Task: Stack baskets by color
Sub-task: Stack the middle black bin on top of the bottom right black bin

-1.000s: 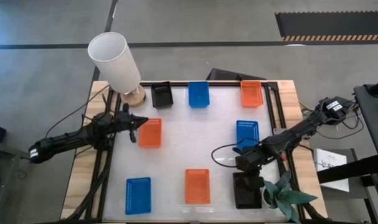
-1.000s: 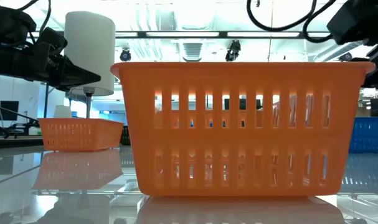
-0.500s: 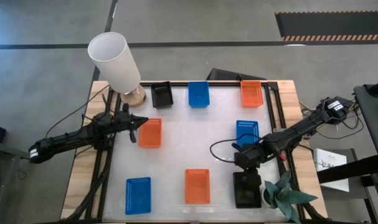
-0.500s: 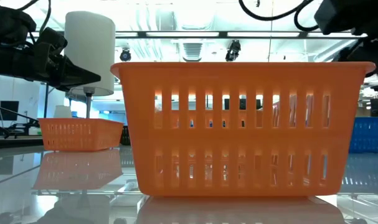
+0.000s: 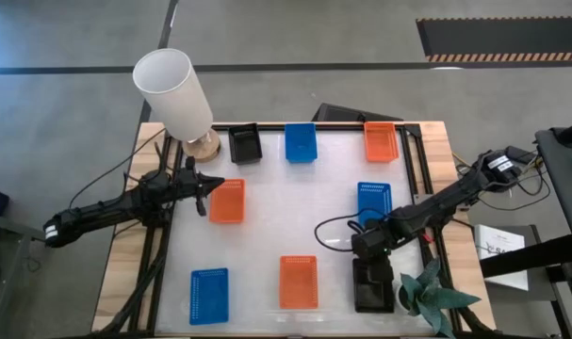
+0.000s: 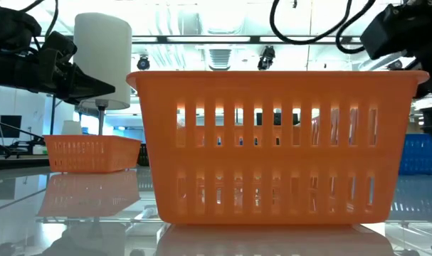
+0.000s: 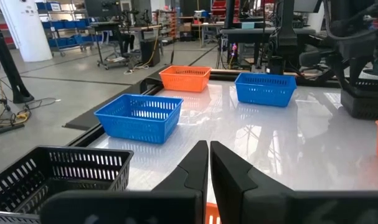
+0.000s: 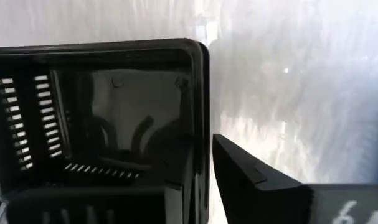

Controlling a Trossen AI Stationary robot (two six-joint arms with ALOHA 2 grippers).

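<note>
Eight baskets show in the high view. Along the far edge stand a black (image 5: 245,143), a blue (image 5: 302,142) and an orange basket (image 5: 381,141). In the middle are an orange (image 5: 226,201) and a blue one (image 5: 373,201). Near the front are a blue (image 5: 208,296), an orange (image 5: 298,282) and a black basket (image 5: 373,285). All rest on their bottoms. My right gripper (image 5: 366,250) is at the front black basket's far end. My left gripper (image 5: 203,193) hovers shut beside the middle orange basket, touching nothing. My right gripper comes steeply from above at the front black basket's far end wall (image 8: 200,118), near a corner. One finger (image 8: 251,180) stands right against the wall's outer side. The other finger is hidden behind the wall inside the basket. The basket sits flat on the table.
A tall white lampshade (image 5: 175,92) on a wooden base stands at the far left corner. A green plant (image 5: 427,297) sits at the near right corner beside the black basket. A cable (image 5: 328,231) loops over the table by my right gripper. Bare table (image 5: 295,212) lies in the centre.
My right gripper has tipped slightly over the black basket's far end, staying in about the same place. No basket has moved.
</note>
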